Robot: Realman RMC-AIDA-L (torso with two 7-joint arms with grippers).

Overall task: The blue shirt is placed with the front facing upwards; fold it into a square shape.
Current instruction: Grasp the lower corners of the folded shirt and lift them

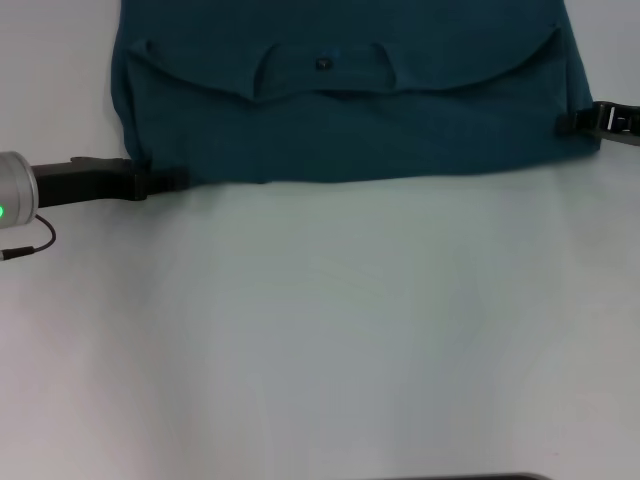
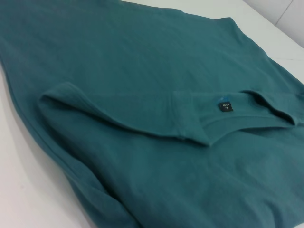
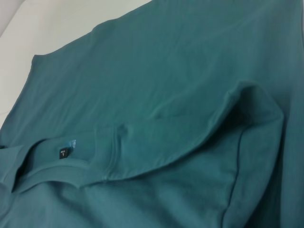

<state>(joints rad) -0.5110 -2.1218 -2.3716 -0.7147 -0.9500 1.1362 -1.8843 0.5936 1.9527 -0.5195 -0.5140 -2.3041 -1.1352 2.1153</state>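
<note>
The blue shirt (image 1: 400, 130) lies at the far edge of the table (image 1: 330, 330), already partly folded but not yet square, while the left gripper (image 1: 165, 183) and right gripper (image 1: 568, 122) touch its corners, the right one's fingers clenched, and I cannot tell whether the left one's are released or clenched.

Left gripper (image 1: 165, 183) low, extended sideways, right gripper (image 1: 570, 122) opposite
</note>
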